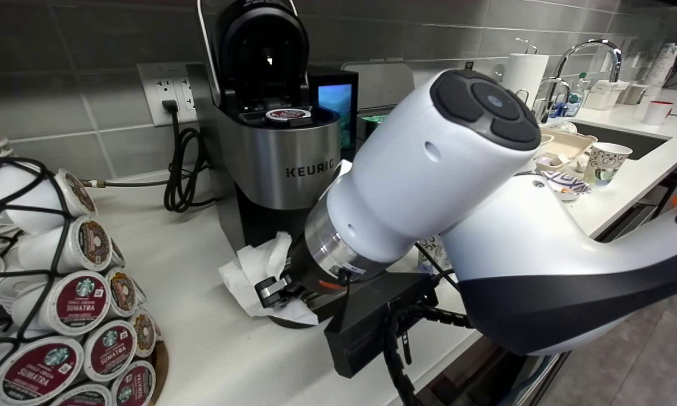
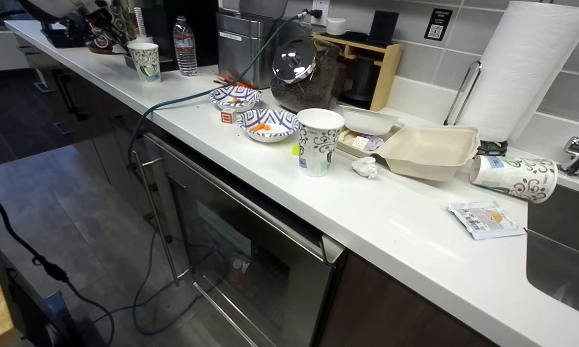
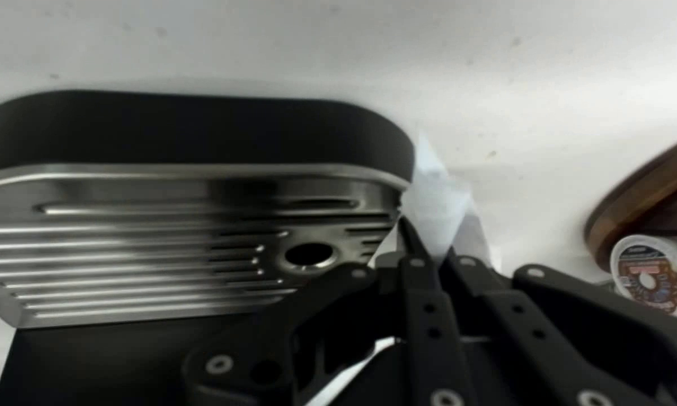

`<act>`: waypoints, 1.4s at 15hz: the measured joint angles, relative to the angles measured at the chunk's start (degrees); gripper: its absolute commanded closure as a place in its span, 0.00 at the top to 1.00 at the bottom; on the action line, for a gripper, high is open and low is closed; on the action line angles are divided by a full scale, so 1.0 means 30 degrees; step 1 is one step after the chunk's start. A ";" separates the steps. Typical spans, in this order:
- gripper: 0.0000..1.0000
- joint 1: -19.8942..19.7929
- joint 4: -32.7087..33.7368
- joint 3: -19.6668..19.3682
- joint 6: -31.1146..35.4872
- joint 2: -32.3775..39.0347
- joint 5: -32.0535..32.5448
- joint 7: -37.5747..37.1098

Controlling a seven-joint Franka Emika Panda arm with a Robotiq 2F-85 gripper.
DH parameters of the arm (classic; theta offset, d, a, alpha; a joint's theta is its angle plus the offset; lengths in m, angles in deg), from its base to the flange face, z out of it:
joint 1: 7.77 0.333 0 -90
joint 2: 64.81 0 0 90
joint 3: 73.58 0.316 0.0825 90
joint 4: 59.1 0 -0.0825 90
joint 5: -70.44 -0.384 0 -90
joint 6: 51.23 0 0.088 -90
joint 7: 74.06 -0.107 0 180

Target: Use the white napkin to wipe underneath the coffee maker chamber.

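The white napkin [image 1: 259, 268] is crumpled and pinched in my gripper [image 1: 274, 291] in an exterior view, spreading out around the fingers. In the wrist view the napkin [image 3: 441, 203] rises between the fingertips of the gripper [image 3: 433, 254]. The coffee maker [image 1: 282, 163] is black and silver, with its lid raised and a pod in its top. Its slotted metal drip tray [image 3: 124, 251] shows in the wrist view. The gripper and napkin are at the tray's right corner there, by its edge. Whether the napkin presses on the tray is unclear.
A wire rack of coffee pods [image 1: 79, 301] stands beside the coffee maker. A power cord [image 1: 183, 169] hangs by its side. Farther along the counter are a water bottle [image 2: 185, 48], a patterned paper cup [image 2: 318, 142], paper bowls [image 2: 270, 125] and a crumpled paper ball [image 2: 365, 167].
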 measured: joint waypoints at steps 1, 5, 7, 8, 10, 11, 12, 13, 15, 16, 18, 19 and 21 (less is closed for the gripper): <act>0.01 -0.0160 -0.0090 0.0305 0.0029 -0.0007 -0.0011 0.0456; 0.01 -0.0614 -0.1210 0.1130 -0.0061 -0.0500 -0.0053 0.1340; 0.01 -0.0627 -0.1939 0.1145 -0.0062 -0.0886 -0.0046 0.1308; 0.01 -0.0630 -0.2274 0.1111 -0.0062 -0.1099 -0.0046 0.1185; 0.01 -0.0628 -0.2959 0.0957 -0.0061 -0.1579 -0.0041 0.0694; 0.01 -0.0615 -0.3375 0.0801 -0.0061 -0.1884 -0.0019 0.0232; 0.01 -0.0586 -0.3844 0.0599 -0.0061 -0.2241 0.0004 -0.0280; 0.01 -0.0541 -0.4366 0.0357 -0.0061 -0.2644 0.0015 -0.0829; 0.01 -0.0476 -0.5561 -0.0127 -0.0062 -0.3512 0.0030 -0.1963; 0.01 -0.0457 -0.6203 -0.0347 -0.0096 -0.3951 0.0032 -0.2517; 0.01 -0.0440 -0.7386 -0.0648 -0.0326 -0.4743 0.0032 -0.3465; 0.01 -0.0415 -0.7914 -0.0769 -0.0526 -0.5098 0.0032 -0.3974; 0.01 -0.0090 -0.8720 -0.1269 -0.0880 -0.5750 0.0358 -0.5533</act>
